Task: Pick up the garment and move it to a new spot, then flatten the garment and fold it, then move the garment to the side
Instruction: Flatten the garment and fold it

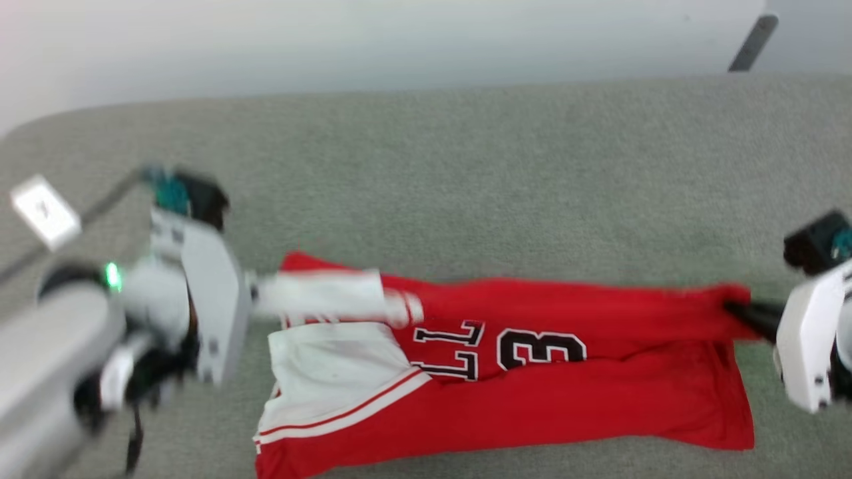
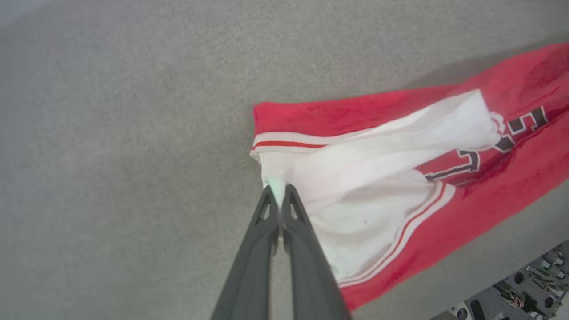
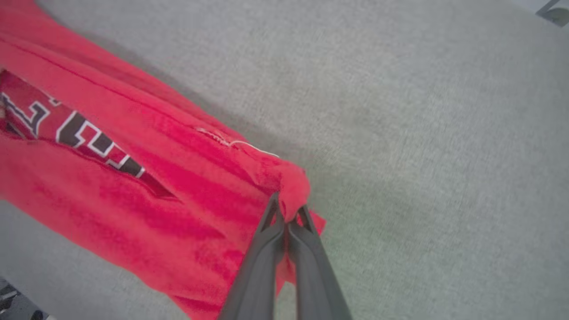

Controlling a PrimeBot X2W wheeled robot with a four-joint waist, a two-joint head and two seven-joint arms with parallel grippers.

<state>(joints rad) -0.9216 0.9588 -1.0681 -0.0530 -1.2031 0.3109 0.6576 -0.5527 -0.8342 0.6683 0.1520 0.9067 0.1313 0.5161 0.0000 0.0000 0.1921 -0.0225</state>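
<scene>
Left hand [image 2: 278, 190], right hand [image 3: 289, 205] on opposite garment [image 1: 599, 399] ends

Red garment [image 3: 146, 191] bunched corner pinched in right end effector [image 3: 286, 209], grey carpet [image 3: 422, 133] beneath

Garment [image 1: 532, 372] stretches left-to-right across near part of surface [image 1: 466, 166]. Left gripper [image 2: 278, 189] at garment's left end, pinched on sleeve edge. Right gripper [image 3: 288, 209] at garment's right end, pinched on bunched far corner. Lettering [image 1: 499, 349] at garment's middle. Flat tag [image 1: 45, 211] well left of garment. Bar [image 1: 752, 43] far behind garment's right end, past surface's far edge.
</scene>
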